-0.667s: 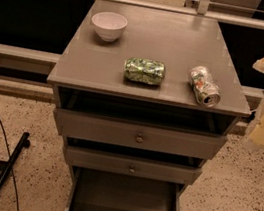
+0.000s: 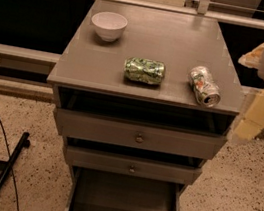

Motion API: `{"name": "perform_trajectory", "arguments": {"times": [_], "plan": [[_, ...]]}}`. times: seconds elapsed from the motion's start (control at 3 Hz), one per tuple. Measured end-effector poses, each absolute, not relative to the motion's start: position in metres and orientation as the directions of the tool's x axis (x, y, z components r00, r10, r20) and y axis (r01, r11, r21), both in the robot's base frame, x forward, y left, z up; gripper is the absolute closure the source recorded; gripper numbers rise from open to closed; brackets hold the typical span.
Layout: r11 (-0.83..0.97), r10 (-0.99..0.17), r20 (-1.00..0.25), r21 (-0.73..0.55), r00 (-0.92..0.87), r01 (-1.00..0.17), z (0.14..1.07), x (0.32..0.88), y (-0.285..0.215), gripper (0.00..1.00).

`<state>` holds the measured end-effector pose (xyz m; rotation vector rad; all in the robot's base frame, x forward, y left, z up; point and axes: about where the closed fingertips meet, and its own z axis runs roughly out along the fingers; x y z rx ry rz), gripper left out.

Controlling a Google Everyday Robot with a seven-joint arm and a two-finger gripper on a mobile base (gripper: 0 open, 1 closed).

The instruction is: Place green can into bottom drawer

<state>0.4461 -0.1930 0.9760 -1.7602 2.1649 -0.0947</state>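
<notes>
A small white ceramic bowl (image 2: 108, 25) sits at the back left of the flat grey cabinet top (image 2: 184, 40). To its right and nearer the front edge lies the mottled green-and-white drink can (image 2: 144, 70), on its side with its long axis running left to right, touching nothing. Further right, near the front corner, lies a silver-white can with red and green marks (image 2: 205, 86) (not the one wanted). Off the right edge of the cabinet, above the level of the top, hangs the robot's pale yellowish gripper (image 2: 257, 114), holding nothing visible; whether it is released or clenched I cannot tell.

The step in hand looks to be the reach. It would go best from above, closing across the green can's round body from front to back so it cannot roll, well apart from the silver-white can. Below the two shallow knobbed drawers (image 2: 139, 138), the deep grey bottom drawer (image 2: 125, 203) stands pulled out, ready.
</notes>
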Motion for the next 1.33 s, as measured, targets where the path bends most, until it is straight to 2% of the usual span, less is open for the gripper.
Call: {"name": "perform_trajectory", "arguments": {"times": [0.67, 1.33], "plan": [[0.031, -0.976, -0.214, -0.308, 0.038, -0.951, 0.970, 0.502, -0.109, 0.00], [-0.114, -0.960, -0.220, -0.258, 0.173, -0.959, 0.932, 0.559, -0.040, 0.00]]}}
